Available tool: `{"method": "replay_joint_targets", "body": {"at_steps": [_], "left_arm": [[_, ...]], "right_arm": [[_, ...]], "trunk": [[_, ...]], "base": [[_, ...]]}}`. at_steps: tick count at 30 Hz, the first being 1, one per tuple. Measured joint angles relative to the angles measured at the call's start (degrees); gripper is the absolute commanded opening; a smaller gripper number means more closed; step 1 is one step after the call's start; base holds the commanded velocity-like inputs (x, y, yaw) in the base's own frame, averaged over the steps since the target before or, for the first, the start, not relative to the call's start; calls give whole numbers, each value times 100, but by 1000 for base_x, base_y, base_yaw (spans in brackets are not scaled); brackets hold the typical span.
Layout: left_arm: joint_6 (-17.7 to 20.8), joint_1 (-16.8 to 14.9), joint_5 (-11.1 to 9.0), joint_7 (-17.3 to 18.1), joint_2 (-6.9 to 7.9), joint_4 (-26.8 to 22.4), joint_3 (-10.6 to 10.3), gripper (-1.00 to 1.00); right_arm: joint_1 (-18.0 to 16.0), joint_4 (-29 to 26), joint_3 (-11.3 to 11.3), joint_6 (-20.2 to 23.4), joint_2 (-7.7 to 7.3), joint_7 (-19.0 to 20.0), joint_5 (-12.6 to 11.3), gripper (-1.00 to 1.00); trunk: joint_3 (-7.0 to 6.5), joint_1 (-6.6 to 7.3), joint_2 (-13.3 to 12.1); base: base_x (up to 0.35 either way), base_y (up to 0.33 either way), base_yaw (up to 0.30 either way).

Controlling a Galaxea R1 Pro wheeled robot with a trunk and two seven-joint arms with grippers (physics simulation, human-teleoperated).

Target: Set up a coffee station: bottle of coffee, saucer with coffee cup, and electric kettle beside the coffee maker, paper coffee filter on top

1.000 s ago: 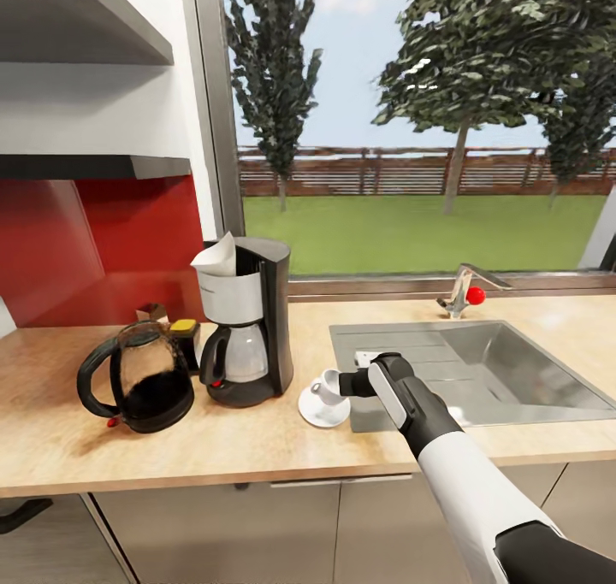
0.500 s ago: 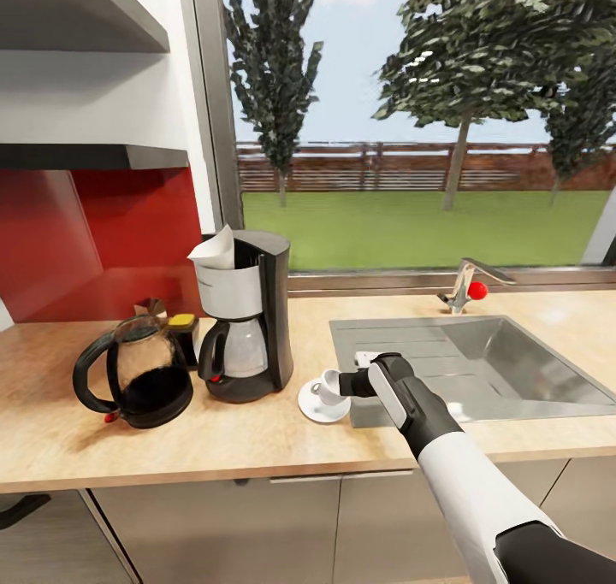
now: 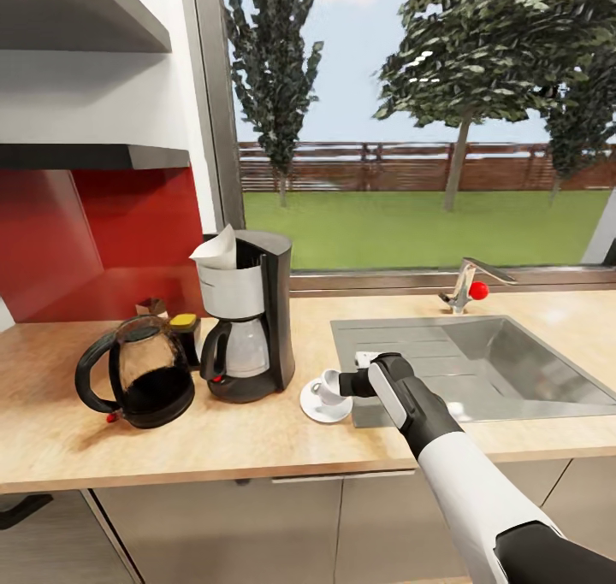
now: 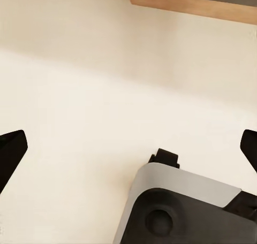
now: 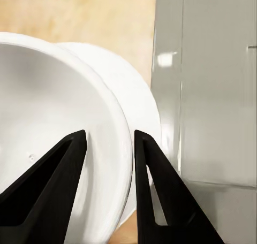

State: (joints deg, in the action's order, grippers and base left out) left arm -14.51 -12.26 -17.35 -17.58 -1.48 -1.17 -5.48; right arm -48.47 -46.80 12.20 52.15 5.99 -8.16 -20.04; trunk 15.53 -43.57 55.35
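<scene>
Although the whole head view has shifted slightly over the last 1 s (a camera movement, not a movement of the objects), the arrangement on the countertop is unchanged. Lower centre of the head view: the right gripper stays at the coffee cup, which sits on the saucer, just right of the coffee maker.

Right wrist view: the 2 black fingers straddle the white rim of the coffee cup, 1 inside the bowl and 1 outside. The jaws are close on the cup wall, so the gripper appears to hold the cup, though actual contact cannot be confirmed. The saucer shows beneath, at the edge of the sink.

Centre left of the head view: a paper coffee filter rests on top of the coffee maker; the electric kettle stands just to its left, and the bottle of coffee is partly hidden between them.

Left wrist view: the left gripper has its fingertips spread to opposite frame edges, open and empty, over a pale surface.

Judgement: with no motion in 1 s, the cup seems settled on the saucer. Every listed item appears in place; releasing the cup is probably the only step left.
</scene>
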Motion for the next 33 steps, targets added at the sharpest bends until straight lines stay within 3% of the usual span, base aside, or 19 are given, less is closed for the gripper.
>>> {"method": "replay_joint_targets", "body": {"at_steps": [32,33], "left_arm": [[1,0,-2,1,0,0,0,100],[1,0,-1,1,0,0,0,100]], "right_arm": [[-4,192,-1,-3,1,10,-3,-100],[-4,192,-2,-3,1,10,-4,100]], "trunk": [[-1,0,1],[-1,0,1]], "base": [[22,2,0],[0,0,0]]}}
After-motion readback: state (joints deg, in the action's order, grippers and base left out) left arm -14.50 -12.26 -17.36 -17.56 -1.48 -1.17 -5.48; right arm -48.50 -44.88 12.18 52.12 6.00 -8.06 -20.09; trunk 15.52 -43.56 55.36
